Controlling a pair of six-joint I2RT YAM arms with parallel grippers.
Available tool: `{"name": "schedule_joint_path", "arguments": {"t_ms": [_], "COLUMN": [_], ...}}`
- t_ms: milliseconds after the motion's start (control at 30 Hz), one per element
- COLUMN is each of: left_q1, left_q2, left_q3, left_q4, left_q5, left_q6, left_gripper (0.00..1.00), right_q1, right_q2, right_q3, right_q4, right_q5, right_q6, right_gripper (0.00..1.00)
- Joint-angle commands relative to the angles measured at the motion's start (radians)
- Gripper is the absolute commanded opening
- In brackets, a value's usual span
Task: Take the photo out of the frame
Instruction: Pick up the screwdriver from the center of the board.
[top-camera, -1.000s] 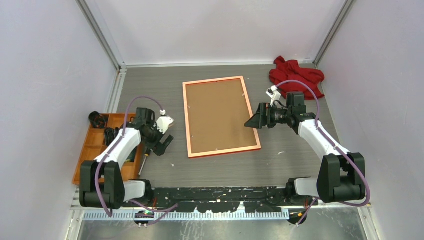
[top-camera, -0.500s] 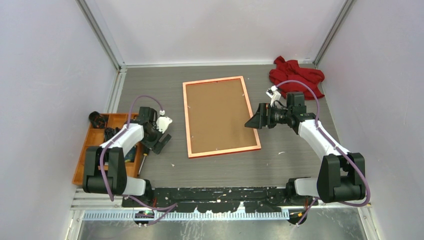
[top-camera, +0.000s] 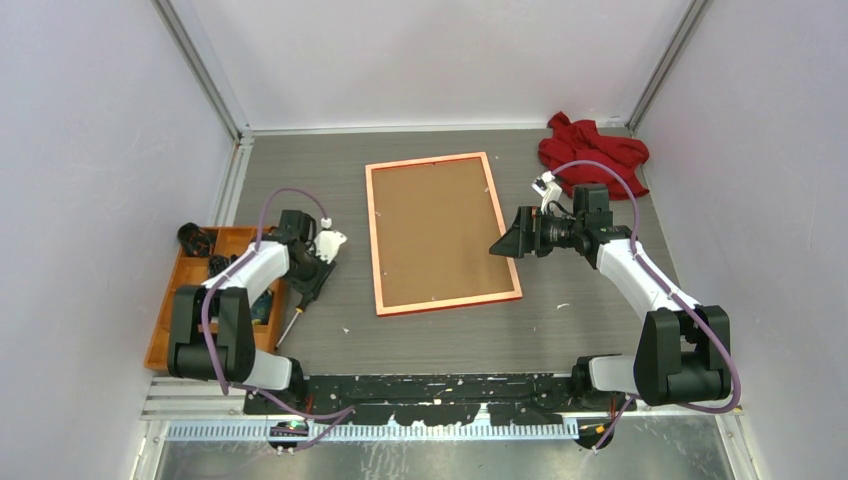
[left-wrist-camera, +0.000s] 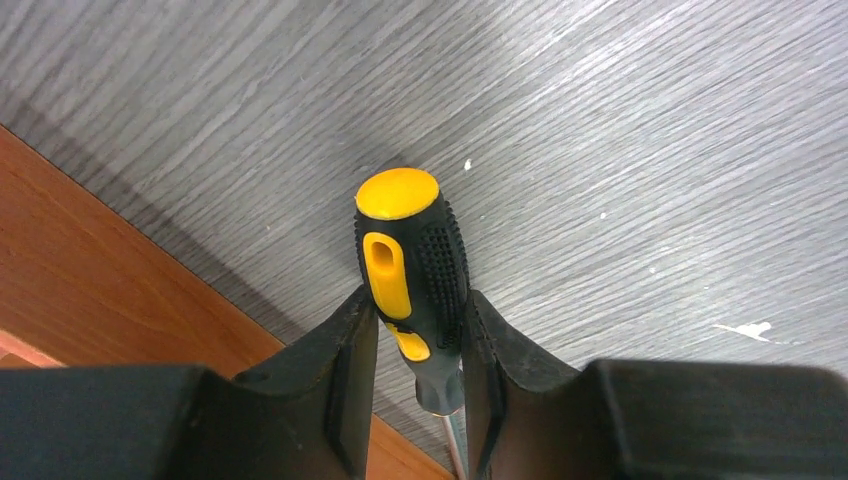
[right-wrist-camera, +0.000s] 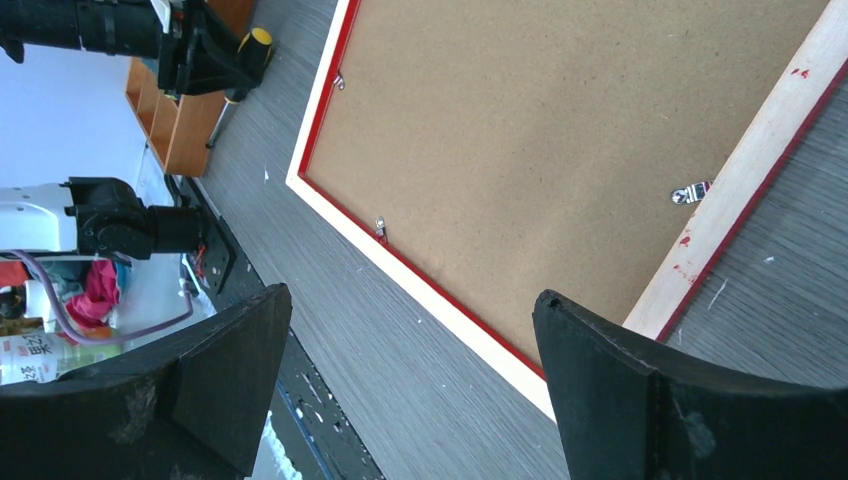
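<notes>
The frame (top-camera: 372, 240) lies face down in the middle of the table, its pale rim (right-wrist-camera: 430, 290) around a plain brown backing board (top-camera: 440, 232). Small metal tabs (right-wrist-camera: 380, 228) hold the board in. The photo is hidden under the board. My left gripper (top-camera: 306, 285) is low beside the orange tray. In the left wrist view the left gripper (left-wrist-camera: 415, 300) has both fingers pressed on the black-and-yellow handle of a screwdriver (left-wrist-camera: 405, 230) that lies on the table. My right gripper (top-camera: 503, 245) hovers open over the frame's right edge, and the right wrist view shows nothing held in the right gripper (right-wrist-camera: 408, 300).
An orange wooden tray (top-camera: 190, 295) with dark parts sits at the left edge, right next to the screwdriver (top-camera: 291, 324). A crumpled red cloth (top-camera: 592, 150) lies at the back right corner. White walls close in the table on three sides.
My left gripper has moved towards the tray, dropped onto the screwdriver and closed its jaws on the handle. The right arm and the frame have not moved.
</notes>
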Motion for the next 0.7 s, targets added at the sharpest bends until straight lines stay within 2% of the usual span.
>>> {"name": "schedule_joint_path", "arguments": {"t_ms": [0,167,367,533,667], "left_q1": [-0.003,-0.004,-0.023,-0.060,-0.132], "left_q2": [-0.027,-0.127,-0.256,-0.299,-0.279], "left_q3": [0.095,0.244,0.376,0.398,0.393], "left_q4": [-0.037,-0.134,-0.128,0.011,0.174], "left_q5": [0.052,0.203,0.451,0.657,0.733], "left_q6": [-0.005,-0.064,-0.174,-0.377,-0.550], "left_gripper": [0.08,0.01,0.01,0.01,0.01], "right_q1": [0.001,0.002,0.003,0.033,0.120], "right_q2": [-0.039,-0.055,-0.099,-0.174,-0.227], "right_q3": [0.039,0.043,0.048,0.111,0.154], "right_q4": [0.001,-0.016,-0.038,-0.135,-0.120], "right_q5": [-0.004,0.000,-0.032,-0.076,-0.048], "right_q6": [-0.020,-0.047,-0.076,-0.171,-0.170], "right_gripper": [0.95,0.95,0.96,1.00,1.00]}}
